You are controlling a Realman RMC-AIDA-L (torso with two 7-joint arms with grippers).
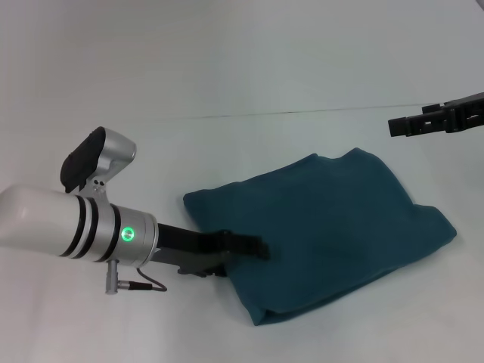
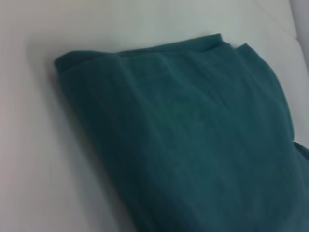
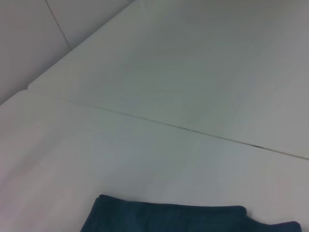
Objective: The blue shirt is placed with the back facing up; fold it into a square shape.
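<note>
Left gripper (image 1: 253,247) sat nearest, fingers open on the near-left edge of the blue shirt (image 1: 325,227), folded on the white counter (image 1: 227,76). Right gripper (image 1: 404,125) hovered apart; spread unclear.

plain teal-blue shirt (image 1: 333,227), white table (image 1: 227,60)

The left arm reaches in from the frame's lower left, its left gripper (image 1: 253,246) low near centre, while the right gripper (image 1: 401,125) hangs raised at the upper right edge.
</note>
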